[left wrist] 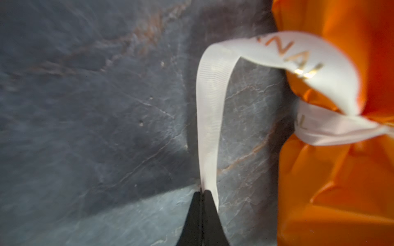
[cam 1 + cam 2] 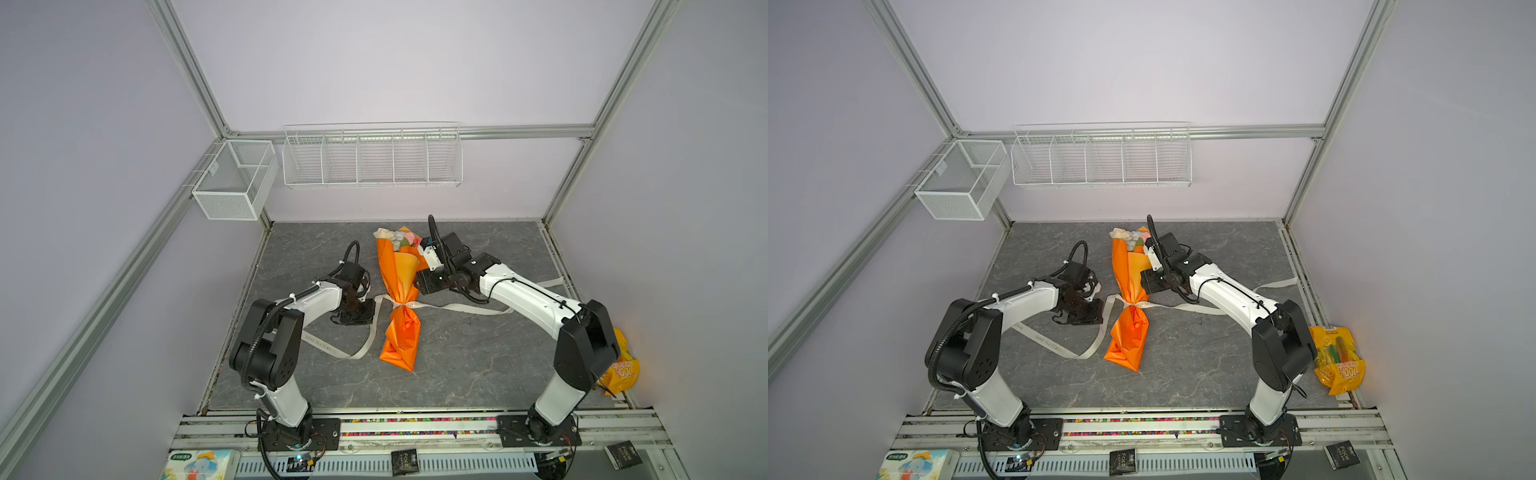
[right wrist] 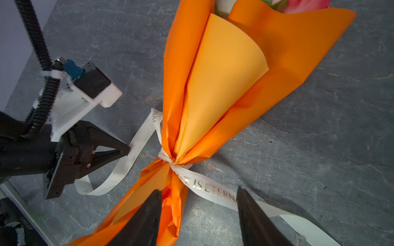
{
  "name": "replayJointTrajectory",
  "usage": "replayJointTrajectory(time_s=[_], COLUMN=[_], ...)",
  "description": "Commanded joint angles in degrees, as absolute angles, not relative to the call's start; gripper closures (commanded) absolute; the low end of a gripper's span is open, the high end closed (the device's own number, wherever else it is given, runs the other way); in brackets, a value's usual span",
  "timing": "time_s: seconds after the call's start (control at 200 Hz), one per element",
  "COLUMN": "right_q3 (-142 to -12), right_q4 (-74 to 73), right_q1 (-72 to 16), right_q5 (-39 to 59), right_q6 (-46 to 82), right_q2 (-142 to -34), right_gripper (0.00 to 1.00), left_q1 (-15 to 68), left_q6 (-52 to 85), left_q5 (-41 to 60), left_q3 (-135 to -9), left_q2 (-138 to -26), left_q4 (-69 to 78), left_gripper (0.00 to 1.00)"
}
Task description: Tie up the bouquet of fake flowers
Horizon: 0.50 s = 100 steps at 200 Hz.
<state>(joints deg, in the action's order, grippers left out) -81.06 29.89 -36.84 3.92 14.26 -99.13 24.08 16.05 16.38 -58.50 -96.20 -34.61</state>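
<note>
On the left, my left gripper [image 1: 202,192] was pinched tight on the cream ribbon [image 1: 210,119], low over the grey table [image 2: 478,365] just beside the bundle. In the middle the bouquet [image 2: 397,237] lay flat in its orange paper [image 2: 399,291], flower heads toward the back wall, with the ribbon wound round its narrow waist. To the right, my right gripper [image 3: 198,190] hung with jaws wide, gripping nothing, over the ribbon's other tail and the paper below the waist.
</note>
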Motion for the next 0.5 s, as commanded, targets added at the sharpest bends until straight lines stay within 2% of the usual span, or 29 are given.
replayJointTrajectory(time_s=[0.0, 0.235, 0.335, 0.495], right_q3=[-82.3, -80.2, -77.6, -77.8], right_q4=[26.8, 16.4, 9.8, 6.9], right_q1=[-36.5, -34.5, -33.8, -33.5], right_q5=[7.2, 14.6, 17.7, 24.0], right_q6=[12.8, 9.1, 6.2, 1.7], right_q2=[-99.2, -99.6, -98.8, -99.5], right_gripper=[0.41, 0.41, 0.40, 0.40], left_q1=[24.3, 24.2, 24.2, 24.3], left_q6=[15.7, 9.3, 5.0, -2.2], left_q5=[10.7, 8.1, 6.9, 7.2], left_q3=[-59.4, -62.8, -60.7, -56.8], left_q2=[-90.1, -85.5, -82.1, -77.5], left_q4=[-31.5, -24.6, -19.4, -14.7], left_gripper=[1.00, 1.00, 1.00, 1.00])
